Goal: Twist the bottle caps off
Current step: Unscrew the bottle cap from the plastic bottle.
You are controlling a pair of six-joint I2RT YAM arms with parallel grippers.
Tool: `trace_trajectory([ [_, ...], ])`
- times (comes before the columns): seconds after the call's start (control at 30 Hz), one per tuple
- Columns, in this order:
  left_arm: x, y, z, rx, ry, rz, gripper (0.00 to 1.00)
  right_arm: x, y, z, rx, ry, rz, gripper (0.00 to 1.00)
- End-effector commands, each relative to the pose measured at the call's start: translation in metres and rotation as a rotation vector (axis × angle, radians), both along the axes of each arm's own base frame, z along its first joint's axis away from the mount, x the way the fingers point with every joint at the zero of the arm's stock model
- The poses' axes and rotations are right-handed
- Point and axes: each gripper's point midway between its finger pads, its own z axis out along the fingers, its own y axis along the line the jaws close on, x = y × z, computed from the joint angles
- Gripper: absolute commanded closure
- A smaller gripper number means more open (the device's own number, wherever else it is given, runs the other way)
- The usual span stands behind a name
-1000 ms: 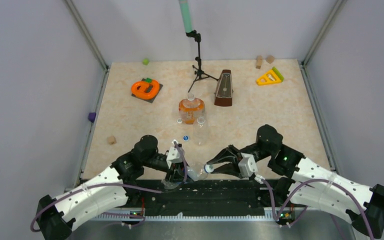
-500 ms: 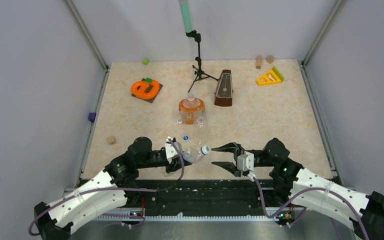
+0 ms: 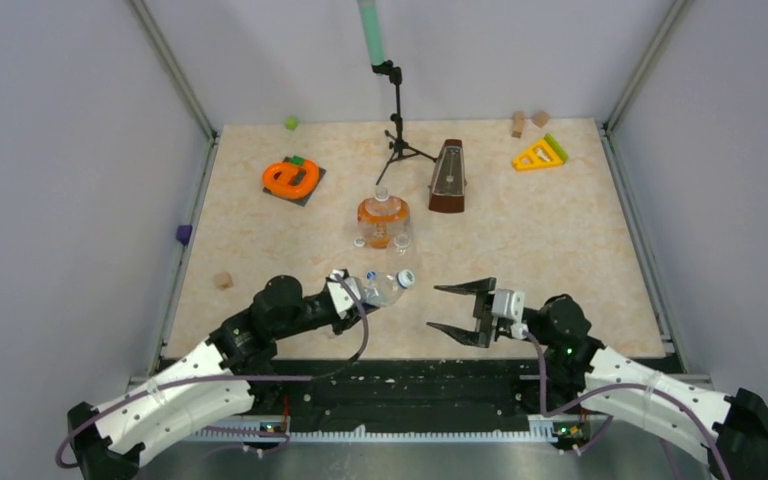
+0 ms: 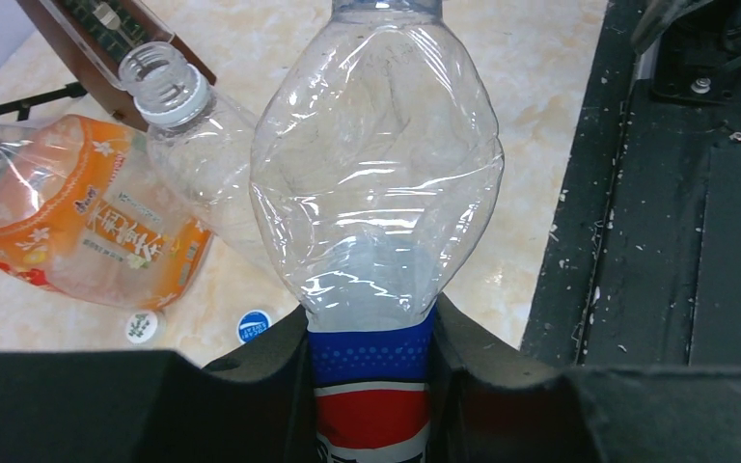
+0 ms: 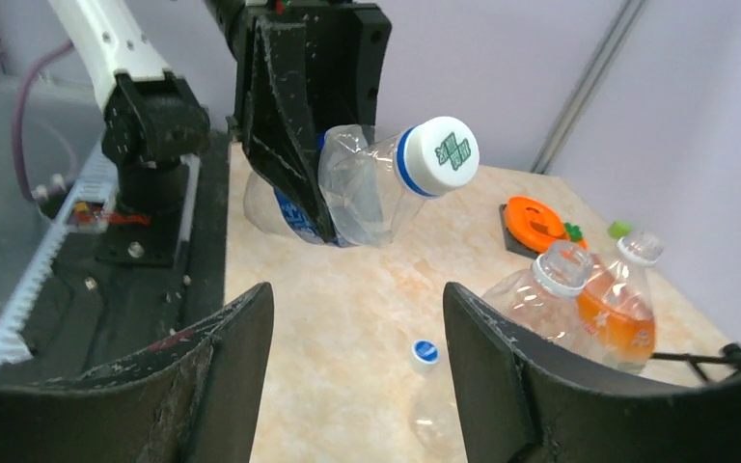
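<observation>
My left gripper (image 3: 352, 296) is shut on the blue-labelled bottle (image 4: 376, 193), gripping it at the label (image 4: 371, 357) and holding it tilted above the table. Its white cap (image 5: 444, 154) is on the neck and points toward my right gripper (image 5: 357, 309). That gripper stands open and empty, a short way from the cap (image 3: 405, 278). The clear bottle (image 4: 203, 174) stands with an open neck beside the squat orange bottle (image 4: 87, 231). A loose blue cap (image 4: 253, 326) and a loose white cap (image 4: 141, 326) lie on the table by them.
A brown metronome (image 3: 448, 178) and a small tripod (image 3: 397, 130) stand behind the bottles. An orange ring toy (image 3: 291, 178) lies at the back left, a yellow triangle (image 3: 539, 154) at the back right. A small wooden block (image 3: 223, 280) sits left of my left arm.
My right gripper has opened off the held bottle's cap. My left gripper has carried the bottle away from the near edge toward the other bottles.
</observation>
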Motion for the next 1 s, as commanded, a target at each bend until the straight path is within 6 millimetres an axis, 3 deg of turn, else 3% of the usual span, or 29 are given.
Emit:
trace_trajectory([
  [0.0,0.012,0.003,0.018,-0.047,-0.071,0.061,1.0,0.002,-0.008,0.031,0.201,0.173,-0.015,0.37],
  [0.13,0.017,0.007,0.018,-0.048,-0.077,0.106,1.0,0.018,-0.013,0.039,0.293,0.381,-0.089,0.37],
  [0.23,0.021,0.009,0.017,-0.04,-0.091,0.133,1.0,0.046,-0.021,0.036,0.367,0.627,-0.234,0.36],
  [0.4,0.018,0.008,0.017,-0.018,-0.159,0.138,1.0,0.073,-0.033,-0.001,0.385,1.034,-0.466,0.4],
  [0.6,0.018,0.01,0.012,0.088,-0.304,0.214,1.0,0.079,-0.049,-0.006,0.442,1.241,-0.605,0.39],
  [0.8,0.019,0.006,-0.001,0.196,-0.366,0.229,1.0,0.065,-0.049,0.019,0.585,1.33,-0.446,0.38],
  [0.97,0.02,0.007,-0.006,0.261,-0.404,0.252,1.0,0.054,-0.039,0.029,0.533,1.339,-0.369,0.39],
])
